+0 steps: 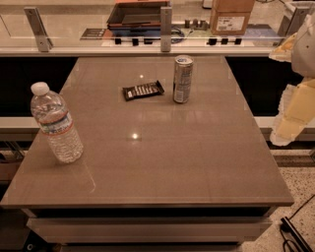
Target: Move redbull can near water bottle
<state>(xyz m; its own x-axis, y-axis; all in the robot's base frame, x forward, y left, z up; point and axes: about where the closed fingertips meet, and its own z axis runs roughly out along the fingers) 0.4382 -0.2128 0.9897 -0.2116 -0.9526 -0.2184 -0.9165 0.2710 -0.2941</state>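
Observation:
The redbull can (182,79) is a slim silver-grey can with bluish markings. It stands upright at the back middle of the brown table (162,162). The water bottle (55,123) is clear ribbed plastic with a white cap and a white-blue label. It stands near the table's left edge, far to the front left of the can. My gripper (291,115) is the cream-coloured piece at the right edge of the view, off the table's right side, well apart from the can and holding nothing that I can see.
A flat dark snack bar wrapper (143,90) lies just left of the can. Behind the table runs a counter with a glass rail, a dark tray (138,14) and a cardboard box (231,15). Cables (294,234) lie on the floor at the lower right.

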